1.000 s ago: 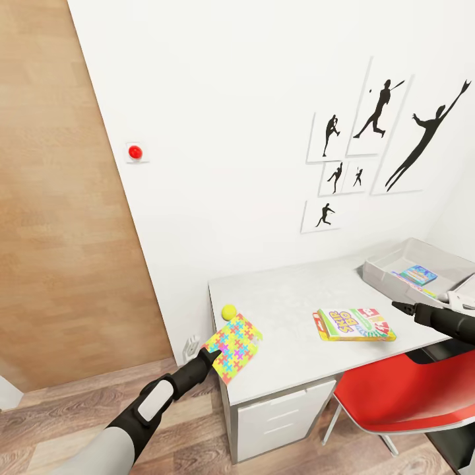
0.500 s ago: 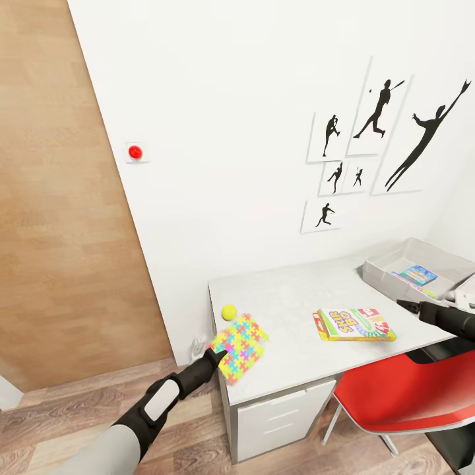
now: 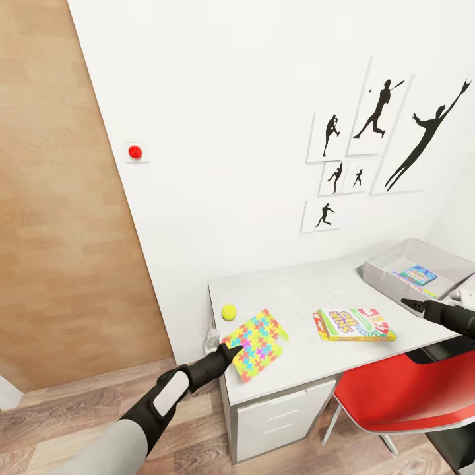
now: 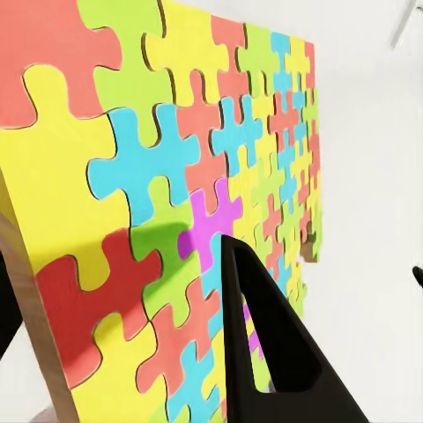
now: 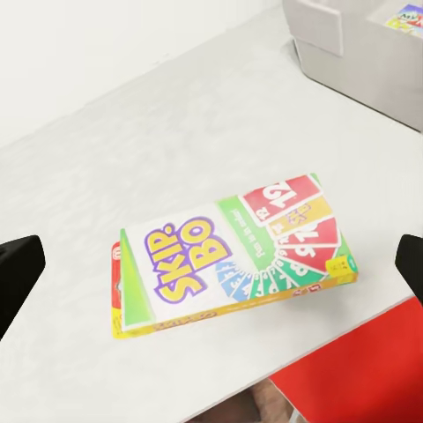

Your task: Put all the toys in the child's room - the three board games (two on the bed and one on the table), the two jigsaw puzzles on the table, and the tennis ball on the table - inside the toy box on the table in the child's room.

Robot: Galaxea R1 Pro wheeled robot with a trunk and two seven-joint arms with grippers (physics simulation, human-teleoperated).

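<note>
My left gripper [image 3: 232, 349] is shut on the near edge of a multicoloured jigsaw puzzle [image 3: 258, 340], holding it tilted just over the table's [image 3: 297, 290] left front part. In the left wrist view the puzzle [image 4: 176, 176] sits against a black finger [image 4: 260, 344]. The tennis ball [image 3: 229, 312] lies on the table behind the puzzle. The SKIP-BO board game [image 3: 353, 324] lies flat near the front edge. My right gripper [image 3: 410, 304] hovers open to its right, and the game [image 5: 231, 264] shows between its fingertips [image 5: 18, 275]. The toy box [image 3: 381, 272] at the back right holds a blue board game [image 3: 418, 273].
A red chair [image 3: 402, 390] stands tucked under the table's right half, below my right arm. White drawers [image 3: 284, 415] sit under the table's left end. Behind the table is a white wall with a red button [image 3: 135, 152] and black silhouette pictures [image 3: 379, 109].
My left gripper has carried the jigsaw puzzle to the right, further in over the table and away from the ball. The right gripper has drifted slightly right.
</note>
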